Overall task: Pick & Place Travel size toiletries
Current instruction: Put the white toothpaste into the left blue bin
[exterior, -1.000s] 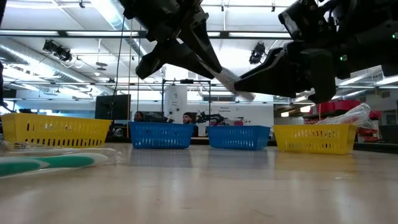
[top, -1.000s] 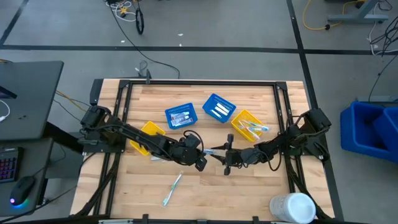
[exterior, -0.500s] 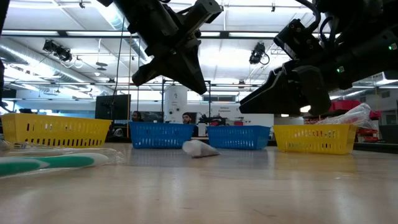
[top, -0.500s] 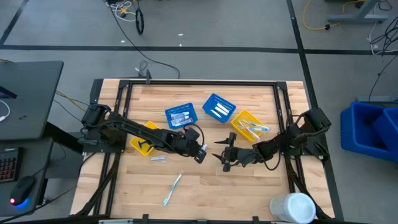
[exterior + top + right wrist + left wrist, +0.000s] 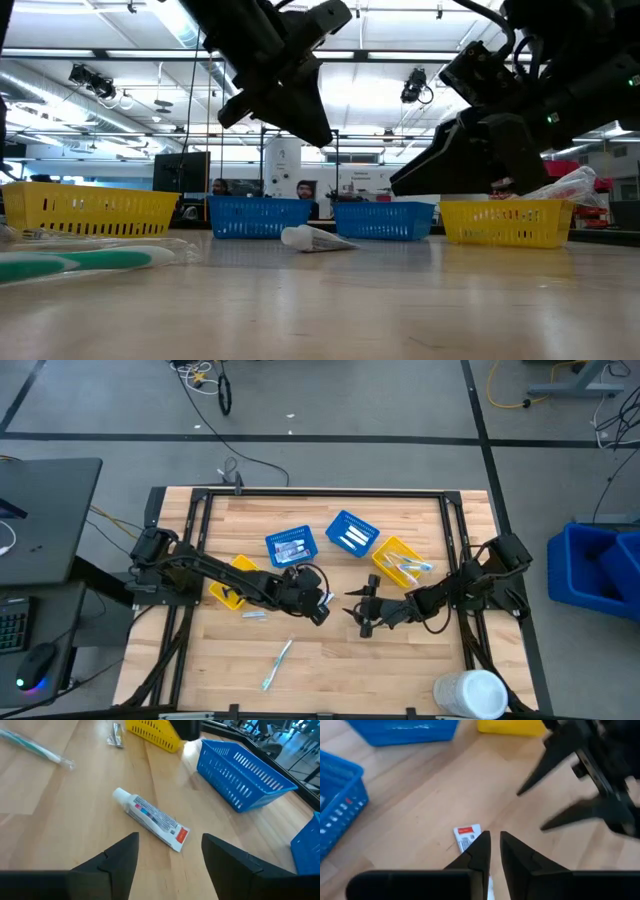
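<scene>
A small white toothpaste tube [image 5: 152, 818] with red and blue marks lies flat on the wooden table between my two grippers. It also shows in the high view [image 5: 333, 600], the low view [image 5: 315, 239] and, partly behind my fingers, the left wrist view [image 5: 466, 836]. My left gripper [image 5: 494, 836] hangs shut and empty just above the tube's flat end; the high view [image 5: 322, 610] shows it too. My right gripper [image 5: 170, 838] is open and empty, a little above the table on the tube's right side [image 5: 358, 610].
Two blue baskets [image 5: 291, 547] [image 5: 352, 533] and a yellow basket [image 5: 398, 561] stand behind the grippers. Another yellow basket [image 5: 232, 582] lies under my left arm. A toothbrush [image 5: 277, 663] and a small packet [image 5: 253, 615] lie to the near left. A large white cylinder [image 5: 470, 693] stands near right.
A second ago the tube was up in the air between the two grippers. It has fallen to the table and turned a little where it lies. My left gripper has gone a little toward the far edge.
</scene>
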Controlling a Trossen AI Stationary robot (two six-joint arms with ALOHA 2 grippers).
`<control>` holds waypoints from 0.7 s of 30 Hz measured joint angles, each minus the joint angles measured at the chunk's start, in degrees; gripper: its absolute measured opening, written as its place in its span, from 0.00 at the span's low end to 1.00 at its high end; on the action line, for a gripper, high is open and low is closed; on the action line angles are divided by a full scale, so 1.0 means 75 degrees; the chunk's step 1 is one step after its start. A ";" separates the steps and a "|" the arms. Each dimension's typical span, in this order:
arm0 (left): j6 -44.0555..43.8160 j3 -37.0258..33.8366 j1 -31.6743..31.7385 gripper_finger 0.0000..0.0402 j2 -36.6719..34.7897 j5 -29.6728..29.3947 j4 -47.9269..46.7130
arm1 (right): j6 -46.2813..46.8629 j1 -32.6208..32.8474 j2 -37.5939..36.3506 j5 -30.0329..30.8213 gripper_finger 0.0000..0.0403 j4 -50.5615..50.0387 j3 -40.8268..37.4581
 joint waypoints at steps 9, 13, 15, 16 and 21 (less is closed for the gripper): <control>0.0402 0.0000 -0.0007 0.13 0.0000 0.0803 -0.0006 | -0.0003 0.0009 0.0000 -0.0325 0.28 0.0000 0.0000; 0.0764 -0.0001 -0.0011 0.19 0.0059 0.1036 -0.0064 | -0.0003 -0.0077 0.0000 -0.0942 0.19 0.0051 0.0000; 0.0743 -0.0003 -0.0014 0.23 0.0061 0.1110 -0.0085 | -0.0001 -0.0123 0.0000 -0.1145 0.19 0.0153 0.0000; 0.0683 0.0000 -0.0022 0.25 0.0061 0.1099 -0.0056 | 0.0008 -0.0147 0.0000 -0.1198 0.20 0.0180 0.0000; 0.0718 0.0000 -0.0168 0.36 0.0061 0.0817 -0.0073 | 0.0094 -0.0154 0.0000 -0.1195 0.29 0.0160 0.0000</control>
